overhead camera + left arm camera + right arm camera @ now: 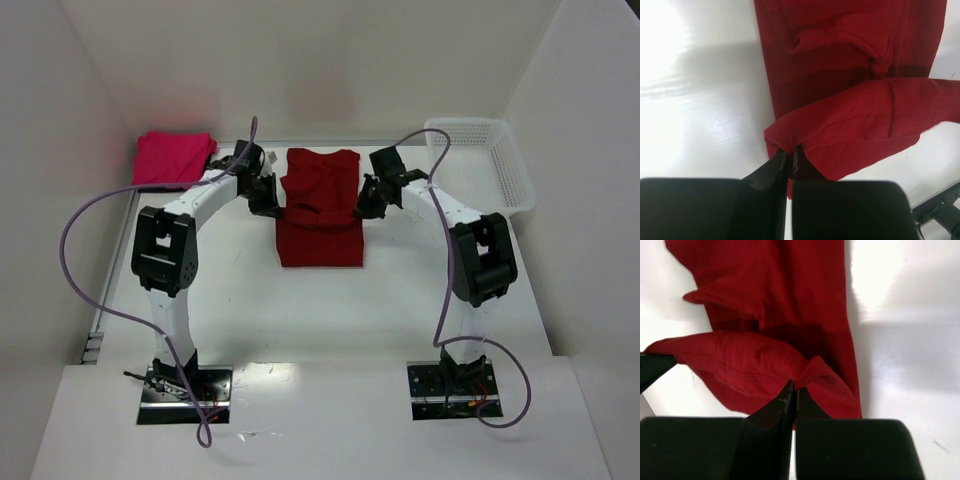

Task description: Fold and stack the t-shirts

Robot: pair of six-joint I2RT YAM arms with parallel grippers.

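Note:
The dark crimson t-shirt point(320, 205) lies in the middle of the table, partly folded. My left gripper point(272, 205) is shut on its left edge and my right gripper point(362, 208) is shut on its right edge, holding a raised fold across the shirt. In the left wrist view the jaws point(790, 156) pinch the crimson cloth point(850, 125). In the right wrist view the jaws point(794, 390) pinch the cloth point(755, 365) too. The magenta-pink t-shirt point(173, 158) lies folded at the far left corner.
A white plastic mesh basket point(480, 160) stands at the far right. White walls close in the table at the back and sides. The arm bases point(185, 385) sit at the near edge.

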